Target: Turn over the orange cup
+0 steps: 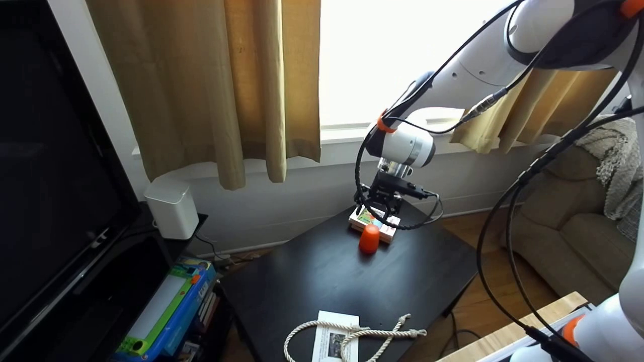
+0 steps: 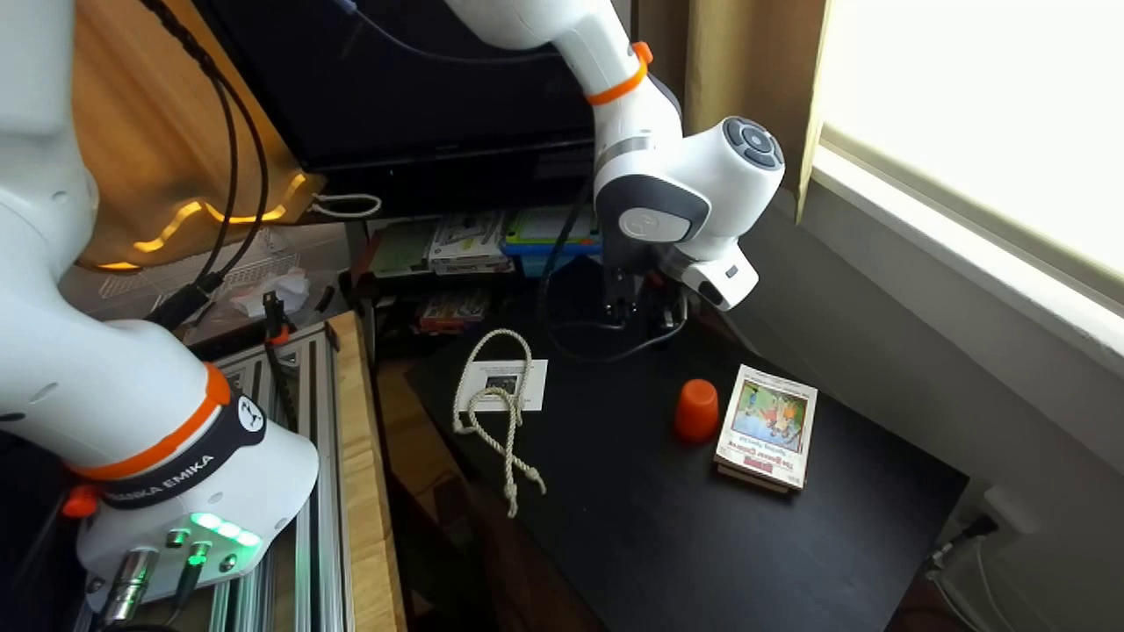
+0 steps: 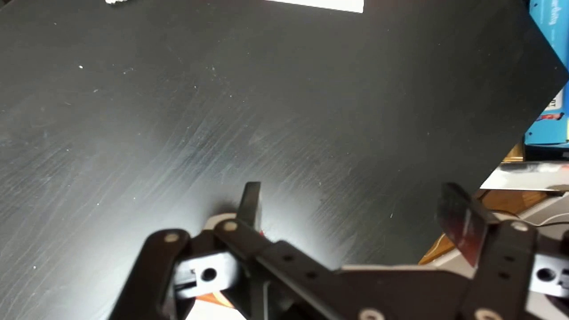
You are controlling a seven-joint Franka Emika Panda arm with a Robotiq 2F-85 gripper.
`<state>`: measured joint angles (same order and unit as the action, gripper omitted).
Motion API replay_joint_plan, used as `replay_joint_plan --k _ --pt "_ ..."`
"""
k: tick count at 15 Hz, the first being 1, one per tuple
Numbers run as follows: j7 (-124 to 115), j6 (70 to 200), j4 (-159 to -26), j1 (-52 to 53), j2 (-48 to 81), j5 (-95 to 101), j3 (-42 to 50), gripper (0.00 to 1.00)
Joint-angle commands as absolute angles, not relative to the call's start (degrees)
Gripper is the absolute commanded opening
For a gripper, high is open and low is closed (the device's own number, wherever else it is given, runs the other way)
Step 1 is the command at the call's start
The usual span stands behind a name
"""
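The orange cup stands on the black table beside the small books. It also shows in an exterior view. Its narrower, seemingly closed end faces up. My gripper hangs above the table, apart from the cup. In an exterior view the gripper appears behind the cup and to its left, partly hidden by the wrist. In the wrist view the gripper has its fingers wide apart with only table between them. The cup cannot be made out in the wrist view.
A stack of small books lies right against or close to the cup. A white sheet and a rope lie on the table. A window wall and curtain stand behind. A shelf with boxed games stands beside the table.
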<state>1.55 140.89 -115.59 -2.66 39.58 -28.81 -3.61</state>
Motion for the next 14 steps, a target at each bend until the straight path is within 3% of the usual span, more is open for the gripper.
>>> replay_joint_plan --k 1,9,14 --pt "0.76 141.06 -115.14 -3.89 39.95 -27.62 -4.76 1.0" --pt "-14.96 149.44 -114.52 3.89 43.5 -16.06 3.45 1.0" --pt "-16.35 148.82 -109.6 1.79 49.31 -15.29 3.63 1.0"
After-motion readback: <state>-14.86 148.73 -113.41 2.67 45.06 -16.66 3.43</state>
